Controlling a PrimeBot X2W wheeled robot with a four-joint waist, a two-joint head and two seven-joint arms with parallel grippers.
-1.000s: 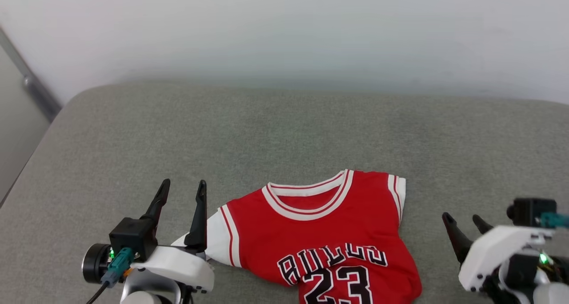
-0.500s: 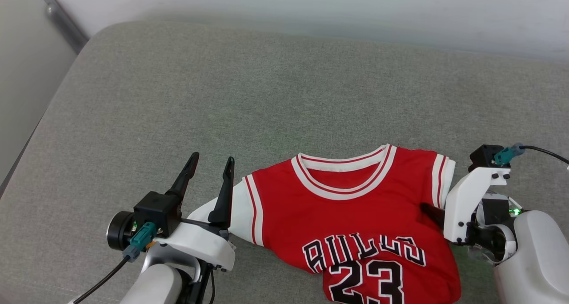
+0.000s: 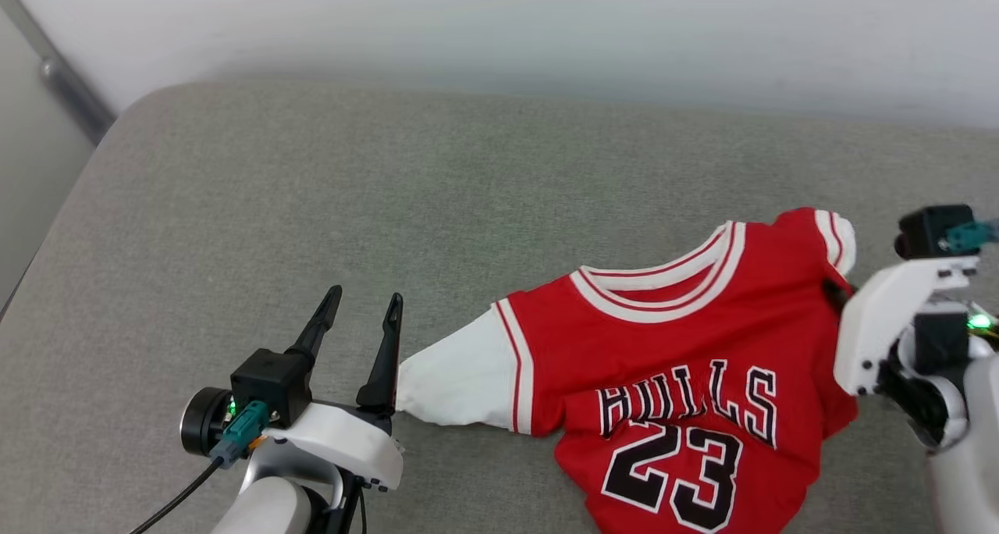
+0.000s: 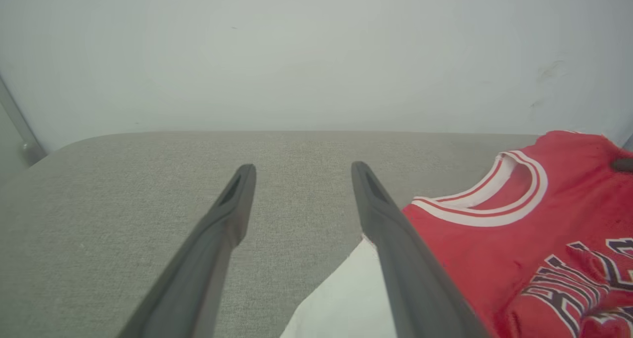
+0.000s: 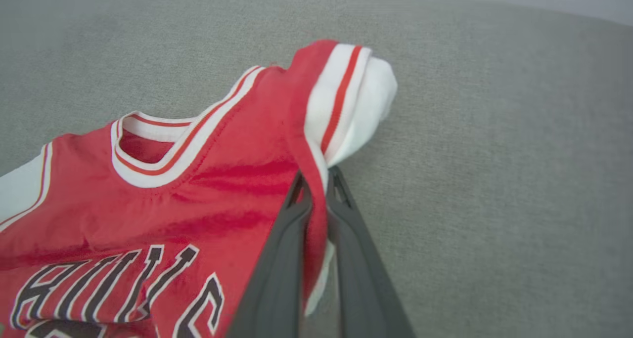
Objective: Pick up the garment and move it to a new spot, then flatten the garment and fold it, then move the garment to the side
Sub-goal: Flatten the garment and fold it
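The garment (image 3: pixel 671 362) is a red "BULLS 23" jersey with white sleeves, lying front up on the grey cushion. My right gripper (image 5: pixel 317 185) is shut on the red fabric (image 5: pixel 247 180) at the jersey's right shoulder seam, lifting that corner; in the head view the right gripper (image 3: pixel 833 292) has its dark fingers tucked into the cloth. My left gripper (image 3: pixel 360 307) stands open, its right finger beside the end of the white left sleeve (image 3: pixel 453 382). In the left wrist view the left gripper (image 4: pixel 300 169) holds nothing, with the jersey (image 4: pixel 519 219) to its right.
The grey cushion (image 3: pixel 312 206) stretches wide to the left and behind the jersey. A pale wall (image 3: pixel 499 34) backs it, and a grey metal bar (image 3: pixel 66 89) runs at the far left past the cushion's rounded corner.
My right gripper has closed on the jersey's right shoulder and pulled it to the right, stretching the garment. The head camera has shifted. The left gripper stays open by the sleeve.
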